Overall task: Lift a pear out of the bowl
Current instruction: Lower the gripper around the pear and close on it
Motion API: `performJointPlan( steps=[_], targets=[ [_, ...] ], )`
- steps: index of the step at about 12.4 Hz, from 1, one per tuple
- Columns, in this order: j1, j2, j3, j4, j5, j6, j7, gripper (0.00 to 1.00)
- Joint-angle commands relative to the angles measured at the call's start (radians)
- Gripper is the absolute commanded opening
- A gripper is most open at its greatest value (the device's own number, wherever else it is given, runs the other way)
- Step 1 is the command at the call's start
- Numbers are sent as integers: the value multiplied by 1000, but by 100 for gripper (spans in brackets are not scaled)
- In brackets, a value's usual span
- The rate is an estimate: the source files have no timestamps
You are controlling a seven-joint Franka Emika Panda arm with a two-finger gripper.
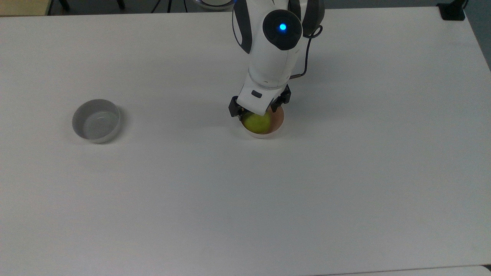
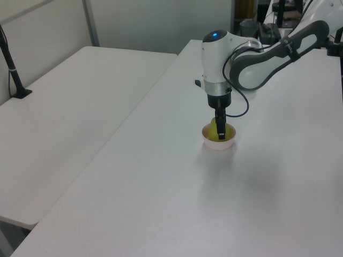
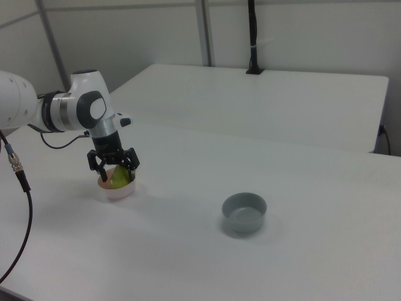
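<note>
White arm [image 2: 268, 53] bent downward, gripper [image 3: 113, 168] vertical, fingers [image 3: 130, 164] spread apart

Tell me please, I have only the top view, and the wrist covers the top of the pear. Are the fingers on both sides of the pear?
Observer: Yes. In the right view the gripper is open, with one finger on each side of the pear.
Operator: How low are the fingertips?
Observer: In the left view one finger reaches down to about the rim of the bowl.
Operator: Is the pear lifted?
Observer: No. The right view shows it sitting in the bowl.
</note>
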Motion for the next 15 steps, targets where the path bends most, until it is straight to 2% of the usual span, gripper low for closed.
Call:
performJointPlan(
  steps=[1, 4, 5, 7, 9, 15],
  targets=[
    [16, -2, -9, -29, -32, 46, 41, 97],
    [16, -4, -8, -28, -32, 46, 41, 97],
    [16, -4, -9, -28, -32, 46, 41, 94],
    [16, -5, -8, -26, -40, 45, 35, 78],
    [16, -8, -8, -25, -46, 39, 35, 54],
    [7, -53, -9, -17, -43, -12, 29, 54]
  ],
)
